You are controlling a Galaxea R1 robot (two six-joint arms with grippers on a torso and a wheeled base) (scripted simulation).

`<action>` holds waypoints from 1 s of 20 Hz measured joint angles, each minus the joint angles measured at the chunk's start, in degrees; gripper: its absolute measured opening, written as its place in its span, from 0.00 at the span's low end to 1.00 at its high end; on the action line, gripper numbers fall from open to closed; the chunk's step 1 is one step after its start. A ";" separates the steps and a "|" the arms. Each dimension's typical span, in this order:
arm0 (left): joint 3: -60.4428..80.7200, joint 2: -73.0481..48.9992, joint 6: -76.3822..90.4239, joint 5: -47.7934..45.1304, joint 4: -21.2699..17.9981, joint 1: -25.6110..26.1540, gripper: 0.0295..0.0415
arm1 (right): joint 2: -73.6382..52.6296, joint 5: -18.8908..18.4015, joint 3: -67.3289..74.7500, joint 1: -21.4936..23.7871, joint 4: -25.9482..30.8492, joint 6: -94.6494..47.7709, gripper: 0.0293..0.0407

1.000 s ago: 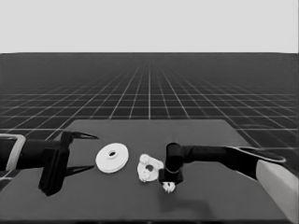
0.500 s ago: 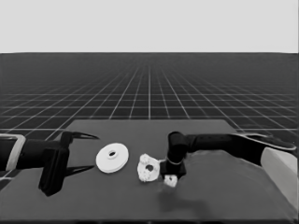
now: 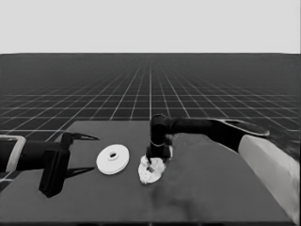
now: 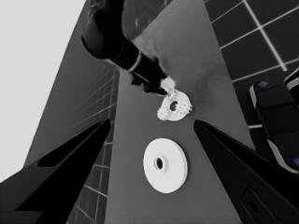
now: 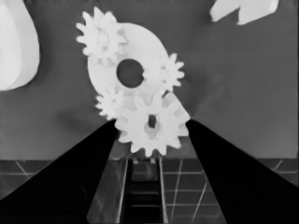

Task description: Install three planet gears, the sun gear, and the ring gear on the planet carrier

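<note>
Right end effector (image 5: pixel 150 128) clamped on small white toothed gear (image 5: pixel 152 125) | now moved over smaller white round part (image 5: pixel 140 56), three gears seated | left end effector (image 3: pixel 77 153) parked apart, worktop's left end | fourth gear's insertion pending.

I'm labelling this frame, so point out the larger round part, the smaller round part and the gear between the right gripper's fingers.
Larger round part (image 3: pixel 113 159), head view, on its flat top face.
Smaller round part (image 5: pixel 147 49), right wrist view, on its bare face.
Held gear (image 5: pixel 152 123), right wrist view, on its face.
</note>
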 joint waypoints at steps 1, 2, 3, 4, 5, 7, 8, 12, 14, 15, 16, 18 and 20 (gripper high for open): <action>0.00 0.00 0.00 0.00 0.00 0.00 0.75 | 3.21 0.38 -5.68 0.25 0.30 -2.55 0.15; 0.00 0.00 0.00 0.00 0.00 0.00 0.75 | 5.17 0.61 -9.35 0.35 0.47 -4.27 0.15; 0.00 0.00 0.00 0.00 0.00 0.00 0.75 | 6.35 0.76 -11.65 0.39 0.57 -5.37 0.15; 0.00 0.00 0.00 0.00 0.00 0.00 0.75 | 7.06 0.84 -13.07 0.41 0.62 -6.06 0.15; 0.00 0.00 0.00 0.00 0.00 0.00 0.75 | 7.48 0.90 -13.93 0.41 0.66 -6.47 0.15; 0.00 0.00 0.00 0.00 0.00 0.00 0.75 | 7.88 0.95 -14.75 0.40 0.68 -6.88 0.15; 0.00 0.00 0.00 0.00 0.00 0.00 0.75 | 7.96 0.96 -14.94 0.40 0.69 -6.97 0.15; 0.00 0.00 0.00 0.00 0.00 0.00 0.75 | 8.96 2.82 -18.61 -5.85 -5.21 -9.25 0.15; 0.00 0.00 0.00 0.00 0.00 0.00 0.75 | 9.09 3.04 -19.07 -6.35 -5.71 -9.52 0.15; 0.00 0.00 0.00 0.00 0.00 0.00 0.75 | 9.12 3.09 -19.16 -6.46 -5.82 -9.58 0.15; 0.00 0.00 0.00 0.00 0.00 0.00 0.75 | 9.13 3.12 -19.22 -6.51 -5.88 -9.61 0.15; 0.00 0.00 0.00 0.00 0.00 0.00 0.75 | 9.14 3.15 -19.26 -6.56 -5.94 -9.63 0.15; 0.00 0.00 0.00 0.00 0.00 0.00 0.75 | 9.10 3.15 -19.30 -7.02 -5.94 -9.00 0.14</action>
